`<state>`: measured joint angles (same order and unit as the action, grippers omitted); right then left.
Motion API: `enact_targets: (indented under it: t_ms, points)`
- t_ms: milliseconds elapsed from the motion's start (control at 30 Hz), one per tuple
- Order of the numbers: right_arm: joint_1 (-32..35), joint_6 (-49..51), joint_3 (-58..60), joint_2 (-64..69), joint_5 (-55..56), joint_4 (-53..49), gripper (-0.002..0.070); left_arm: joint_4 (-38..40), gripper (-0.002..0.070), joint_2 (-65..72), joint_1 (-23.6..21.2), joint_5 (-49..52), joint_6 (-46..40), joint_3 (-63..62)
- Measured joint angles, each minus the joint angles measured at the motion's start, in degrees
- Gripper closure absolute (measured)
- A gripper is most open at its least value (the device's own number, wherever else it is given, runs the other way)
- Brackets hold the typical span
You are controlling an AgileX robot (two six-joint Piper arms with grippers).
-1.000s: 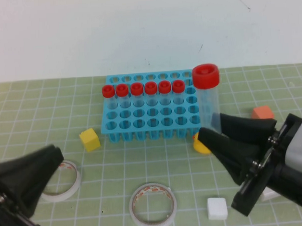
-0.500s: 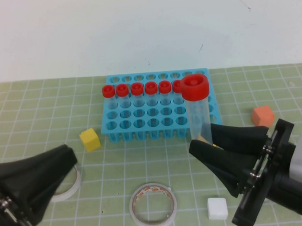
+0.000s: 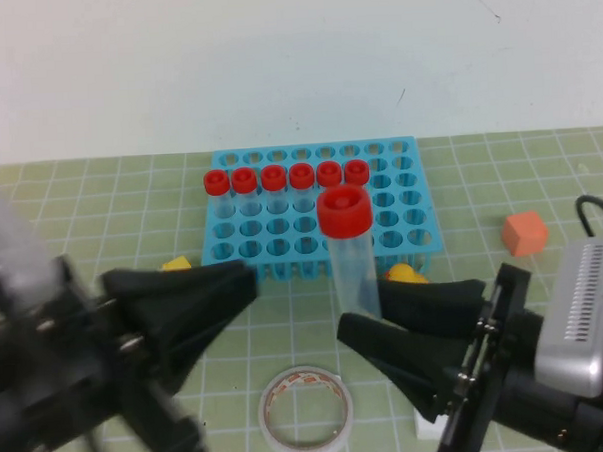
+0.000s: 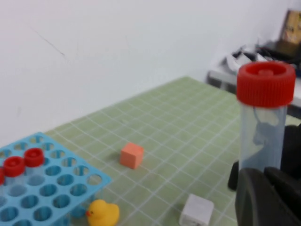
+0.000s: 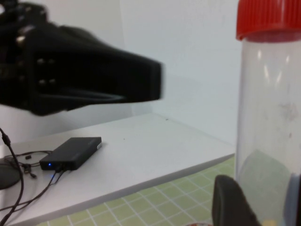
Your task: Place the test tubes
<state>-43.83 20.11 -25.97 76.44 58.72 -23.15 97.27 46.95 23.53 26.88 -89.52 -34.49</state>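
The right gripper (image 3: 361, 328), pinching the red-capped test tube (image 3: 348, 249), has carried it leftward before the blue rack (image 3: 282, 249). The left gripper (image 3: 239, 279), pressed together, has approached it. Racking remains.

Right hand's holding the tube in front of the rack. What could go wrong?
1. The right hand grips the red-capped tube only near its base; it could tip.
2. The left hand, shut, points at the tube from close by; a bump could dislodge it.
3. The tube must line up with a hole of the blue rack, or it may not seat.
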Motion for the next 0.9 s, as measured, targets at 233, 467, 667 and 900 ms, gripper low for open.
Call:
enact_targets:
  t_ms: [233, 467, 667, 900]
  points:
    - [0.00, 0.15, 0.00, 3.96, 2.42, 0.46, 0.0440, 0.00, 0.0594, 8.40, 4.13, 1.83, -2.39, -4.73]
    - [0.00, 0.58, 0.00, 6.69, 4.07, 1.35, 0.0440, 0.00, 0.0225, 12.37, 4.57, 3.22, -2.22, -6.87]
    - [0.00, 0.58, 0.00, 8.01, 5.87, 0.56, 0.0440, 0.00, 0.0153, 12.78, 4.57, 0.80, 0.03, -7.27]
    - [0.00, 0.47, 0.00, 8.36, 6.34, -1.19, 0.0440, 0.00, 0.0151, 12.78, 4.57, 0.80, 0.24, -9.24]
